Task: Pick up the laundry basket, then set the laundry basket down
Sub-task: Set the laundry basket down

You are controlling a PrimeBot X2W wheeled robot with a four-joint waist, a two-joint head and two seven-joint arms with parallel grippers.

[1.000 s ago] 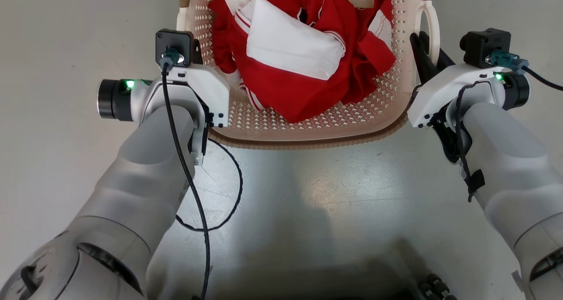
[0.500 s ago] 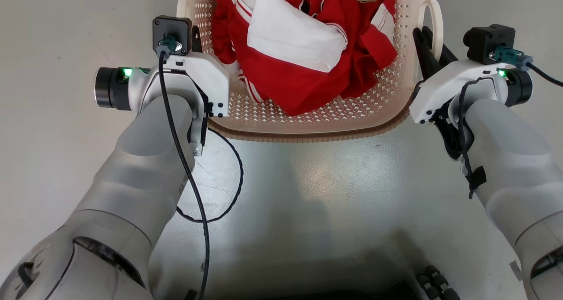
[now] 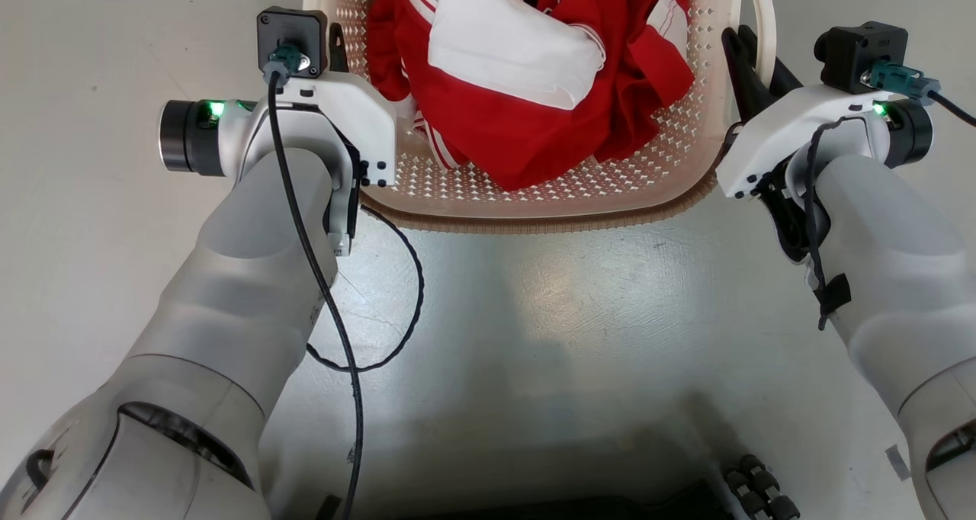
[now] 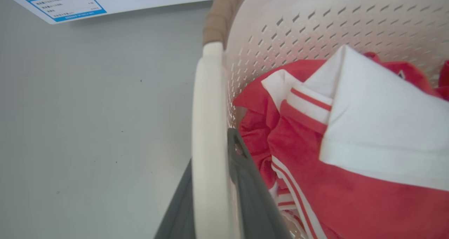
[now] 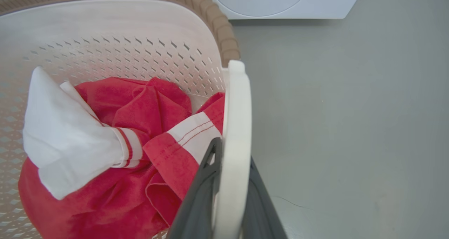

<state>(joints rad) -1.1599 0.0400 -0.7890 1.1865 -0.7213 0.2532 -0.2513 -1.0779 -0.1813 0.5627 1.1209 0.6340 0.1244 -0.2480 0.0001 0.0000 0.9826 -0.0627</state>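
basket (image 3: 534, 219): farther up the head view than before, maybe lifted | left hand (image 4: 214, 148): gripping left handle (image 4: 207, 109) | right hand (image 5: 233, 153): gripping right handle (image 5: 238, 102)

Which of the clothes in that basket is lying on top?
The white cloth; it lies folded over the red garment, which spreads beneath it inside the laundry basket.

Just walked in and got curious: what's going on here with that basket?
A two-armed robot is holding the laundry basket by its side handles: left gripper shut on one white loop, right gripper on the other. Red and white clothes lie inside. Whether it's off the floor yet is unclear.
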